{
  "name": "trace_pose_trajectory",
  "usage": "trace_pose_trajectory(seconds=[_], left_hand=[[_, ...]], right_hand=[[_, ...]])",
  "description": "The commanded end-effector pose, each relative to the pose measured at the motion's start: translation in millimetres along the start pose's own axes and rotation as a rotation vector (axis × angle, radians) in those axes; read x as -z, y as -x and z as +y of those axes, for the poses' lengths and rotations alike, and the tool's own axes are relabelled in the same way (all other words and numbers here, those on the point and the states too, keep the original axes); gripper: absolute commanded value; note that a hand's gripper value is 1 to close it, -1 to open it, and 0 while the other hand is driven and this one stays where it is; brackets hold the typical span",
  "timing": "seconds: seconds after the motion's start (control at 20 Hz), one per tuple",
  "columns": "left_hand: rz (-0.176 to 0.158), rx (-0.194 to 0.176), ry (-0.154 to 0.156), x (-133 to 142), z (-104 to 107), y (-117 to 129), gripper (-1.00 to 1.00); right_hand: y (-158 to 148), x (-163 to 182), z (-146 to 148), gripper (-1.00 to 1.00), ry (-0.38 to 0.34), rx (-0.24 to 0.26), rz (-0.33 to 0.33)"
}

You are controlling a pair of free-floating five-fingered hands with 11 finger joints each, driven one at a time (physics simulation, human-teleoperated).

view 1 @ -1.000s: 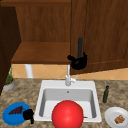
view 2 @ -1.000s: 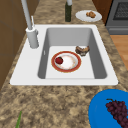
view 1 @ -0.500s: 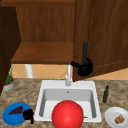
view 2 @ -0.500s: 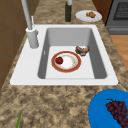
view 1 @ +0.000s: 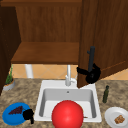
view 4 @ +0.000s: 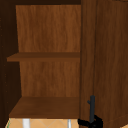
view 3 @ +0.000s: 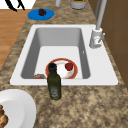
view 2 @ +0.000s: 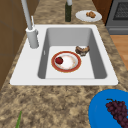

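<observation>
Wooden wall cabinet (view 1: pixel 47 37) stands open above the sink (view 1: pixel 67 98). Right hand (view 1: pixel 92 74) curls round the door handle (view 1: pixel 91 58) at the door (view 1: pixel 105 40) edge; left hand (view 1: pixel 28 114) hangs by the blue plate (view 1: pixel 11 116). Swinging wider, the hand's grip could slip off the handle, or it could knock the faucet (view 1: pixel 68 75) just left of it.

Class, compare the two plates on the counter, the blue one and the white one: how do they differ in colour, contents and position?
The blue plate carries dark grapes; the white plate carries a brownish pastry. The blue plate lies left of the sink, beside the left hand; the white plate lies right of it, near the dark bottle. Both are round and lie flat on the speckled counter.
</observation>
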Motion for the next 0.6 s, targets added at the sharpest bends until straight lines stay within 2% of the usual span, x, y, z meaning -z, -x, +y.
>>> trace_pose_trajectory(seconds=[0.0, 0.35, 0.55], left_hand=[[0.000, 0.000, 0.000, 0, 0, 0, 0.00], [0.000, 0.000, 0.000, 0, 0, 0, 0.00], [0.000, 0.000, 0.000, 0, 0, 0, 0.00]], right_hand=[[6, 8, -27, 1.00, -0.001, 0.033, 0.033], [-2, 19, -57, 1.00, -0.073, 0.035, 0.008], [-1, 14, -76, 1.00, -0.105, 0.030, 0.019]])
